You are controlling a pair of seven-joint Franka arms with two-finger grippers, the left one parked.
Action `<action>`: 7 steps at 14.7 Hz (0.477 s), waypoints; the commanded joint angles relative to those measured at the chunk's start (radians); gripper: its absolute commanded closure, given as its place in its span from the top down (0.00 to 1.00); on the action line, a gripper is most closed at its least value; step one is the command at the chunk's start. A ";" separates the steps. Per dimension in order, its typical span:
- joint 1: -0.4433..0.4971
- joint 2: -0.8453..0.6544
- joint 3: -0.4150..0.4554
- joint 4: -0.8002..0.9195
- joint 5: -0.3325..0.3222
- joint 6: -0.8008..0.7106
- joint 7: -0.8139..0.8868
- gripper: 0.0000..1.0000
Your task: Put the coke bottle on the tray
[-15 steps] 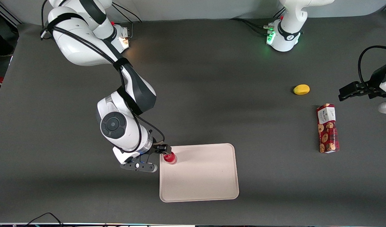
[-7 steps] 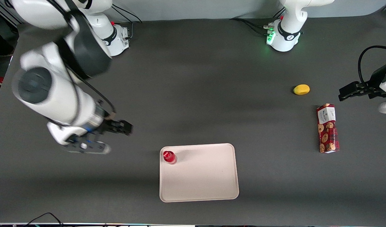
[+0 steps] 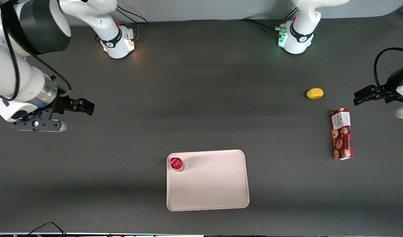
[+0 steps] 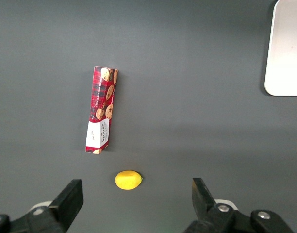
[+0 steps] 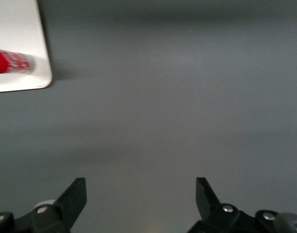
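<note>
The small red coke bottle (image 3: 177, 164) stands upright on the cream-white tray (image 3: 214, 184), in the tray's corner toward the working arm's end and farther from the front camera. The right wrist view shows the bottle (image 5: 10, 62) on the tray's corner (image 5: 27, 82). My gripper (image 3: 87, 107) is open and empty, raised above the dark table, well apart from the tray toward the working arm's end. Its fingers (image 5: 75, 194) are spread wide over bare table.
A red cookie-patterned box (image 3: 342, 134) and a yellow lemon-like fruit (image 3: 314, 93) lie toward the parked arm's end of the table. They also show in the left wrist view, the box (image 4: 101, 109) and the fruit (image 4: 128, 179).
My gripper let go of the bottle on the tray and has swung up and away toward the working arm's end. The bottle stays standing on the tray.
</note>
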 commanded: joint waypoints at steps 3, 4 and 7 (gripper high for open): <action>-0.004 -0.246 -0.097 -0.408 0.036 0.223 -0.086 1.00; 0.001 -0.245 -0.098 -0.398 0.037 0.221 -0.095 1.00; 0.002 -0.218 -0.111 -0.321 0.150 0.184 -0.080 1.00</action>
